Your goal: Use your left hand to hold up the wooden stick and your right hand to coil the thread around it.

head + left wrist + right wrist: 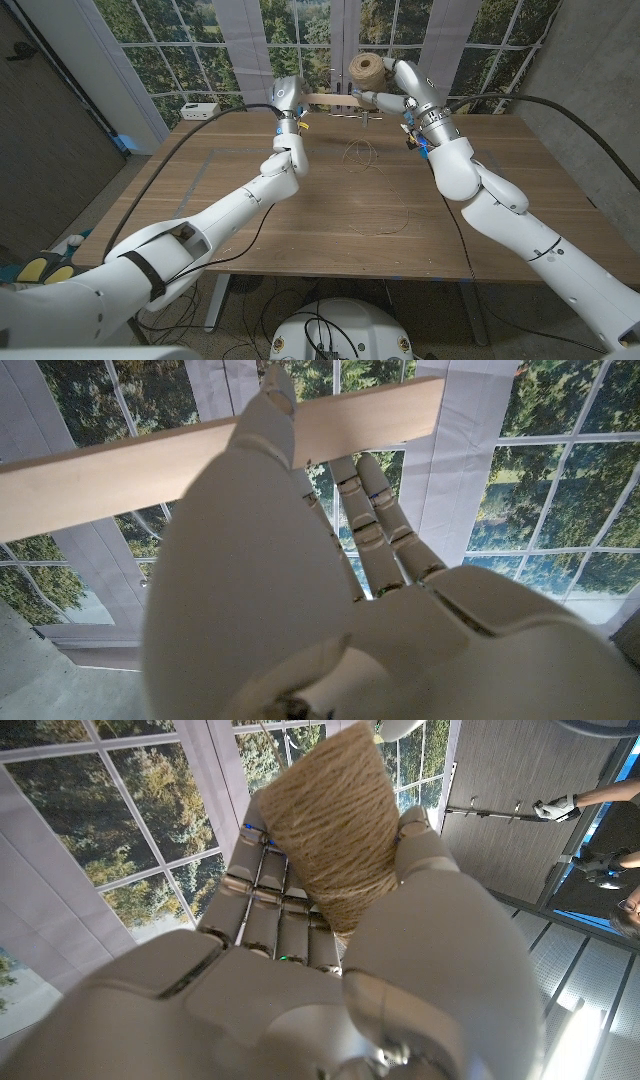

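Both arms raised over the far half of the wooden surface (250,215). Left hand (286,97) grips one end of the wooden stick (330,99), holding it level in the air; the stick reaches across toward the right hand (395,88). Right hand is closed around a spool of thread (367,70), lifted just above the stick's free end. Loose thread (372,190) hangs down from the stick and lies in loops on the surface below.
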Controlling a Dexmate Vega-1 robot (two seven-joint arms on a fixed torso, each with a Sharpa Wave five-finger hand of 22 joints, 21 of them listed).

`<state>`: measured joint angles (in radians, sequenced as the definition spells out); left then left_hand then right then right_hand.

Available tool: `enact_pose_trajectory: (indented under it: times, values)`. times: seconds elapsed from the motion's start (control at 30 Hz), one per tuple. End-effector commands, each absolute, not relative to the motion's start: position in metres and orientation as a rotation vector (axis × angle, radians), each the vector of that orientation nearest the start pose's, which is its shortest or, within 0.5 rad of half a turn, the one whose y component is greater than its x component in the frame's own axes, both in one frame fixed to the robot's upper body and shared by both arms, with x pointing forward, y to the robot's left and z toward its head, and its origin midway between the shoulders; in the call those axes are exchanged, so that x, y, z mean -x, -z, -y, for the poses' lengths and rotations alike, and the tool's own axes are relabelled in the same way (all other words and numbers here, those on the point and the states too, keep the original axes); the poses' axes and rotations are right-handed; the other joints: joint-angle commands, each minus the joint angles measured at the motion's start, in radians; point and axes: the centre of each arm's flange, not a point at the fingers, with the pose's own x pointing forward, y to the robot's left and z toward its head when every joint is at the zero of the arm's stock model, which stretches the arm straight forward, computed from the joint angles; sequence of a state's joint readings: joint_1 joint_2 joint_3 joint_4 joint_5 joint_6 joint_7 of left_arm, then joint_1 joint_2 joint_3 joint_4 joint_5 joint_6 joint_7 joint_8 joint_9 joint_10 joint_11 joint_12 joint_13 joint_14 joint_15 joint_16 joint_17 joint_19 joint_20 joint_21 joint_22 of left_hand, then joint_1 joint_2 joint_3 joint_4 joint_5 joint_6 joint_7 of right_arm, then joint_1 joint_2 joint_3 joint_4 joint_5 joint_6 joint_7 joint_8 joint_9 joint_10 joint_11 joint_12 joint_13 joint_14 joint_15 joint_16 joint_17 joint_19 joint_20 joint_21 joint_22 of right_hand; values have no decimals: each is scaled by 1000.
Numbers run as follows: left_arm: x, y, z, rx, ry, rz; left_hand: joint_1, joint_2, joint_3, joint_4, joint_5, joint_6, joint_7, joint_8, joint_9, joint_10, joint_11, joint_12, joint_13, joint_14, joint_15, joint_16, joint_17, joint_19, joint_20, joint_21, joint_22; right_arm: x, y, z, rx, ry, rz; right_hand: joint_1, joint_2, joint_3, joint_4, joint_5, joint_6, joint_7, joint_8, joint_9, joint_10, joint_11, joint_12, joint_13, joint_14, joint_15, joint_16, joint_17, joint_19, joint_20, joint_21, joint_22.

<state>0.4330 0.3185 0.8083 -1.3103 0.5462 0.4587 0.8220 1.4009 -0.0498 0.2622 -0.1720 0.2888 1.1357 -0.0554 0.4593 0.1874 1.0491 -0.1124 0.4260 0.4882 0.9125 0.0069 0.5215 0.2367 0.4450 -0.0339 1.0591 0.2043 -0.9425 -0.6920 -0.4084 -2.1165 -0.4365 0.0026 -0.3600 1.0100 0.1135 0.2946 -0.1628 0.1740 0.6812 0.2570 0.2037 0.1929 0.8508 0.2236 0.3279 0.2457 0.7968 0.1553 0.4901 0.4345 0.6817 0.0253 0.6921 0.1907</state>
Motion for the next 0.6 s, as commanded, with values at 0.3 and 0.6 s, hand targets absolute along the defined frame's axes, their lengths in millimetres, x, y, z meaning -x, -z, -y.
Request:
enact_pose_trajectory:
  times: [0.3, 0.6]
  values:
    - [-629, -132, -136, -919, -712, 880, 64, 68, 17, 3, 21, 79, 50, -8, 3, 15, 2, -4, 11, 203, -247, -4, 241, 8, 3, 17, -3, -468, -65, 155, 906, -1, 1124, 29, 60, 154, 86, 4, 345, -242, 2, 4, 206, -152, 2, 2, 260, -331, 1, 10, -72, -61, 9, 0]
    - [-627, -133, -136, -866, -678, 860, 64, 60, 21, 2, 35, 67, 56, -25, 4, 20, 7, -9, 16, 205, -247, -10, 248, 8, 3, 28, -8, -477, -50, 154, 892, -52, 1065, 30, 61, 155, 83, 4, 346, -237, 2, 4, 207, -150, 0, 1, 261, -328, 0, 12, -74, -59, 14, 0]
